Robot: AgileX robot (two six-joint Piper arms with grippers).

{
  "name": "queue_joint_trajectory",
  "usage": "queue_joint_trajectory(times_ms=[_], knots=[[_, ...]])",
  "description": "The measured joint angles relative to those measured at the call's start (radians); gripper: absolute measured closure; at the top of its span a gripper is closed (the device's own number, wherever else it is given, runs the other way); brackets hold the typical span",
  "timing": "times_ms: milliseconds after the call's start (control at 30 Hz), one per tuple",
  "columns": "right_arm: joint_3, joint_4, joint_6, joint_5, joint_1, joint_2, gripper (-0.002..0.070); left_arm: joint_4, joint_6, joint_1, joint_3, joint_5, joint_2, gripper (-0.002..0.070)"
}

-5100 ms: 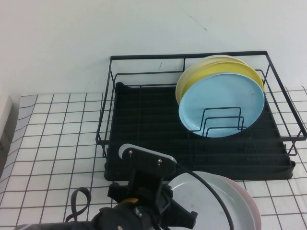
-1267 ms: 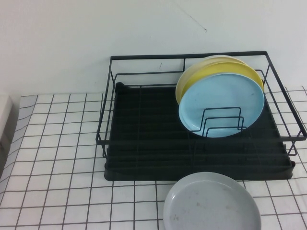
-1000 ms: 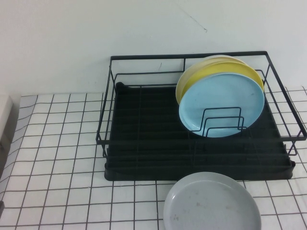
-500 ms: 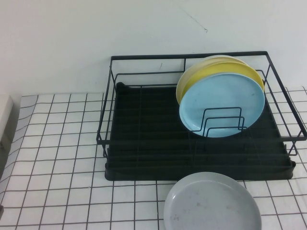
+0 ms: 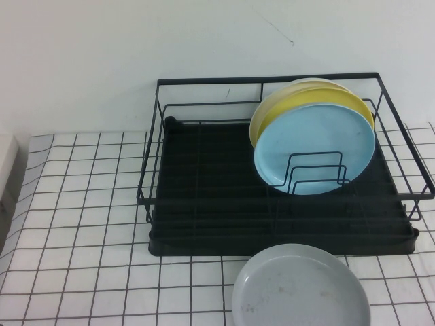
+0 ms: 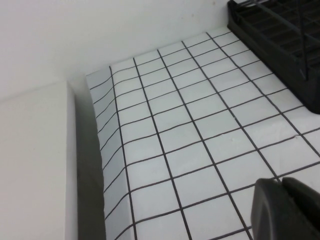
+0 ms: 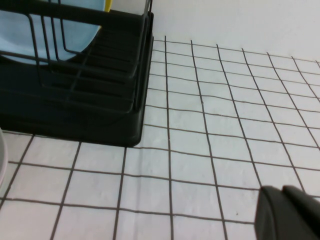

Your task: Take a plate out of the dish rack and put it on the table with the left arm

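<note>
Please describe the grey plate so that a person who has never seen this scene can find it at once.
Find the black wire rack standing on the gridded table by the wall. The grey plate lies flat on the table just in front of the rack's right half. Unlike the blue plate and yellow plates, which stand on edge inside the rack, it is outside, pale grey and faintly speckled.

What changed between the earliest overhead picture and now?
The left arm, which hung over the grey plate at the front of the table, has withdrawn out of the high view, leaving the plate flat on the table. The left gripper is shut and empty over bare grid; the right gripper hovers beside the dish rack. The rack, blue plate and yellow plate stayed put.
</note>
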Motion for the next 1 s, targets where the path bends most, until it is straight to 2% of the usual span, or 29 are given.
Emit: queue_joint_trajectory(times_ms=[200,1000], knots=[[0.000,0.000,0.004,0.000,0.000,0.000,0.0679,-0.019,-0.025,0.055,0.000,0.001,0.000,0.0677],[0.000,0.000,0.017,0.000,0.000,0.000,0.0679,-0.037,-0.051,0.058,-0.002,0.005,0.000,0.0677]])
